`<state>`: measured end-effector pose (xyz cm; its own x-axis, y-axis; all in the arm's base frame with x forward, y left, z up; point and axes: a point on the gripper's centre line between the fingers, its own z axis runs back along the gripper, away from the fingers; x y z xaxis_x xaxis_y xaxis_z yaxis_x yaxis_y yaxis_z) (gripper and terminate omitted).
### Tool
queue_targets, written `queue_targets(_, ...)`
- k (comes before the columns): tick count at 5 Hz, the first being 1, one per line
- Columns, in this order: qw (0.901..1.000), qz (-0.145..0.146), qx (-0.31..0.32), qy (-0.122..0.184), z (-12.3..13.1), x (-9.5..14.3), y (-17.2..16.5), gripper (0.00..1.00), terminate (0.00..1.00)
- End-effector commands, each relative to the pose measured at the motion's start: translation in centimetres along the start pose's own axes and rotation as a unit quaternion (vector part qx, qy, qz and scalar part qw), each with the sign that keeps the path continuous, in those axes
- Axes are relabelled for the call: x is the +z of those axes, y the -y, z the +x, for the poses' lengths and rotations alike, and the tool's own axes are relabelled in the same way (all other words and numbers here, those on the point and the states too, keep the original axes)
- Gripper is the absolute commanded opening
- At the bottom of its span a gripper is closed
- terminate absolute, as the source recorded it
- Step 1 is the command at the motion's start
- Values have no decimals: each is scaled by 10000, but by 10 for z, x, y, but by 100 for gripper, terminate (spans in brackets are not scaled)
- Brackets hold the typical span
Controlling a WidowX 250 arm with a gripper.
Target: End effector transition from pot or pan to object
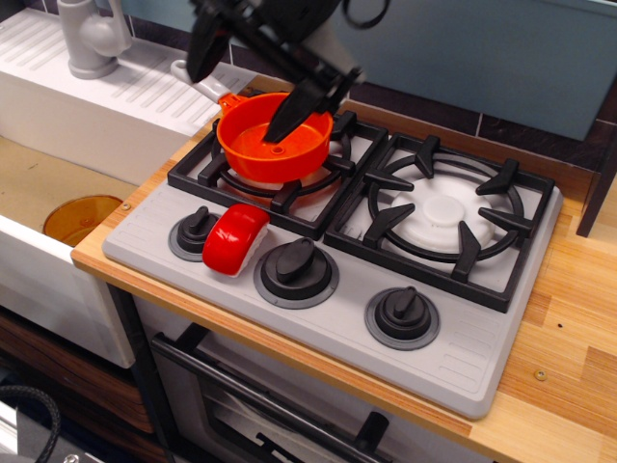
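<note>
1. Overhead, the black two-fingered robot gripper [243, 89] is hanging with fingers spread wide, grasping nothing, above the small orange plastic saucepan [275, 140].
2. Nearer, the glossy red rounded block [234, 238] is lying clear between two black stove knobs [196, 228].

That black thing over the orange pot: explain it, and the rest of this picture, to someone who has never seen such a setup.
It is a robot arm, and the two dark prongs are the fingers of its hand. There is one picture, taken from above and in front of a toy stove on a wooden counter. The hand hangs above the pot, fingers spread wide, holding nothing. The pot sits on the left burner, its grey handle pointing back toward the white sink with its tap. On the stove's front panel are three black knobs; a small red block with a white underside lies between the left two. An orange disc lies lower down at the left.
</note>
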<state>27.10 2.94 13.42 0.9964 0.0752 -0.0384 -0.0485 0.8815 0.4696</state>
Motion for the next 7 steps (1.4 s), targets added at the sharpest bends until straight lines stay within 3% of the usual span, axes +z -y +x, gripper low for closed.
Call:
queue_targets(1, 9983, -394, 25, 425, 6, -28, 15, 100, 0)
queue_targets(4, 9957, -882, -119, 271, 25, -58, 33, 100, 0)
queue_targets(7, 9915, -1288, -138, 129, 13, -84, 35, 100, 0)
